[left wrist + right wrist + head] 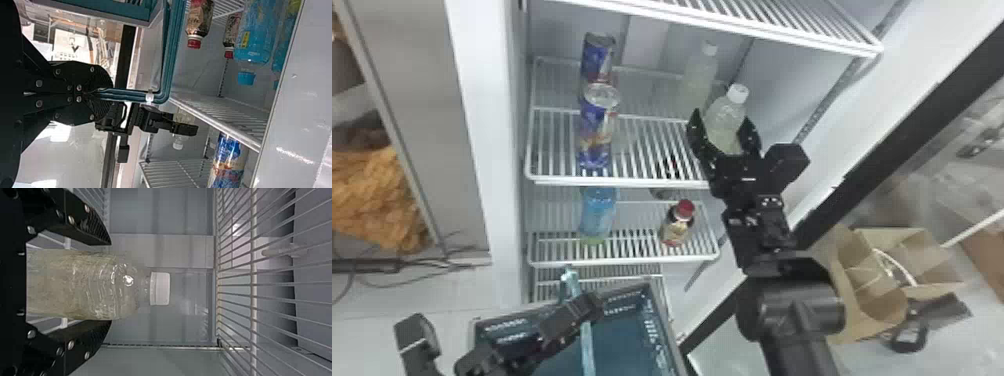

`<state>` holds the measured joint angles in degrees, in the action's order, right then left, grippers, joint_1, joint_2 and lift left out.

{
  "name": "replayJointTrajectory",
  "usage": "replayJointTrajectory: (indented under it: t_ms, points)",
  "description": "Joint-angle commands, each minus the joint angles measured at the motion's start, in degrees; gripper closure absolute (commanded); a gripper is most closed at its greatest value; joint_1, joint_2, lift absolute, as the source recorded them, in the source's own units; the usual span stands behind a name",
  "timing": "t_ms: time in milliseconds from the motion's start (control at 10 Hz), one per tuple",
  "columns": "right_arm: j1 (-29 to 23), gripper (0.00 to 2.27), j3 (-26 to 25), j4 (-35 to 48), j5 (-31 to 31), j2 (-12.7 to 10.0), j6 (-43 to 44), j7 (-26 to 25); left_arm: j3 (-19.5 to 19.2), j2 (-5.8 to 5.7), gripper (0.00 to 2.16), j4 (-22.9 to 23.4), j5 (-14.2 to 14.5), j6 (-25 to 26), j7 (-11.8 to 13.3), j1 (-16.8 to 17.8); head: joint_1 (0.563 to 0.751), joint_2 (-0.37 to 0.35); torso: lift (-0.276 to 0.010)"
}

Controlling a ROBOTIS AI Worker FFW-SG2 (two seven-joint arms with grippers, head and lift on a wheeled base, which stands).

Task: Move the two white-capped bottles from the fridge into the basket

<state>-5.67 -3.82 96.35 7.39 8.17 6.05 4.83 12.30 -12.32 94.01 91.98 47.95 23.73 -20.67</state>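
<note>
Two black tools are shown, each with a pair of flat fingers. Nearest, the left tool (pixel 580 311) is closed on the slim teal handle (pixel 587 347) of the basket (pixel 652 332), a dark teal plastic vessel with perforated walls and a pale rim, lying just before the fridge shelves. The right tool (pixel 722 116) is parted to about a bottle's width, its curved, ribbed fingers on either side of the front white-capped bottle (pixel 726 134); whether both touch it cannot be told. That bottle, of clear ridged plastic with cloudy pale-yellow contents, stands upright at the right of the middle shelf (pixel 632 180). Between its cap and the upper wire shelf (pixel 832 44) lies open height.

On the lower shelf (pixel 627 262), a translucent blue bottle (pixel 598 212) stands left, a red-capped dark bottle (pixel 678 225) right, with a gap between. Two glossy blue metal cans (pixel 595 132) stand in file along the middle shelf's left side, well apart from the right tool. Farther back, the rear white-capped bottle (pixel 699 77) stands near the first, smooth-shouldered and pale, before the grey back panel.
</note>
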Motion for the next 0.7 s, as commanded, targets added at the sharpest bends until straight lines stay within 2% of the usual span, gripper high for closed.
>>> replayJointTrajectory:
  t_ms: [0, 100, 300, 600]
  points:
    - [0.1, 0.76, 0.0, 0.2, -0.1, 0.0, 0.0, 0.0, -0.1, 0.01, 1.19, 0.0, 0.0, 0.0, 0.0, -0.1, 0.695, -0.35, 0.0]
    - [0.1, 0.86, 0.0, 0.5, 0.0, 0.0, 0.0, 0.0, -0.1, 0.01, 1.18, 0.0, 0.0, -0.1, 0.0, -0.1, 0.695, -0.35, 0.0]
    - [-0.8, 0.89, 0.0, 2.0, 0.7, 0.0, 0.0, 0.0, -0.1, 0.01, 1.18, 0.0, 0.0, -0.1, 0.1, -0.1, 0.695, -0.35, 0.0]
    - [-6.4, 0.89, -0.1, 12.8, 5.2, 0.3, -3.7, 0.8, -0.1, 0.1, 1.18, 0.0, -0.2, -0.3, 0.2, 0.0, 0.695, -0.35, 0.0]
